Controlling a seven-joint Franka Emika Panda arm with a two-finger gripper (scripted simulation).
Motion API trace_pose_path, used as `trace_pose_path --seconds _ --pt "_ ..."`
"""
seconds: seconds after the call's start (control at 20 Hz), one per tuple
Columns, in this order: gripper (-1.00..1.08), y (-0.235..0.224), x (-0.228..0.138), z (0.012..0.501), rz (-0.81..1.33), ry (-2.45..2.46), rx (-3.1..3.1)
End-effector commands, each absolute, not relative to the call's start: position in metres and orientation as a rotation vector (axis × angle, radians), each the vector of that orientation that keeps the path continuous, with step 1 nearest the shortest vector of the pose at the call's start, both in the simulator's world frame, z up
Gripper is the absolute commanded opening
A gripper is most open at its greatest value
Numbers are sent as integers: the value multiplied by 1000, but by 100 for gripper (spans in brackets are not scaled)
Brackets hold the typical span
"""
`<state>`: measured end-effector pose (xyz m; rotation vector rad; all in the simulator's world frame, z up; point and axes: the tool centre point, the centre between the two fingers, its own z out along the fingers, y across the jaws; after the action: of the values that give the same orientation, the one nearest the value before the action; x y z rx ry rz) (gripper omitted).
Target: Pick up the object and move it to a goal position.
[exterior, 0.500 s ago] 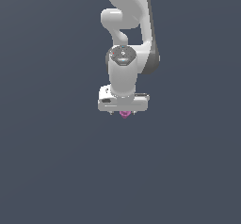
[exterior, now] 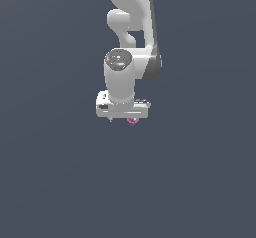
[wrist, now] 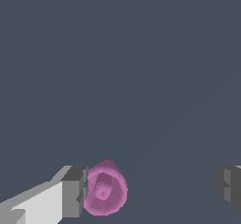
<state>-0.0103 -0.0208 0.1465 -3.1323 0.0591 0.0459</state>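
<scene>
The object (wrist: 104, 190) is a small magenta-pink rounded item with a hollow in its face. In the wrist view it lies between my fingers, right against one grey fingertip (wrist: 74, 192). The other fingertip (wrist: 229, 185) stands far off, so my gripper (wrist: 151, 188) is open and holds nothing. In the exterior view the object (exterior: 132, 121) peeks out just under the white gripper bar, toward its right end. The gripper (exterior: 123, 116) hangs straight down from the white arm, and its fingers are mostly hidden by the bar.
A plain dark grey surface (exterior: 200, 182) fills both views, with no other objects or edges in sight. No goal marker shows.
The hand has shifted slightly toward the exterior view's left. The pink object has stayed where it was, so it now sits nearer the bar's right end.
</scene>
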Motion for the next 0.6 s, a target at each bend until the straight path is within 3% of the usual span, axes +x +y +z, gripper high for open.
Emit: trace_pose_path --seconds 0.0,0.55 --pt "100 -27 -11 146 48 72 -3132" --pt "100 -13 -24 132 37 -71 -3136"
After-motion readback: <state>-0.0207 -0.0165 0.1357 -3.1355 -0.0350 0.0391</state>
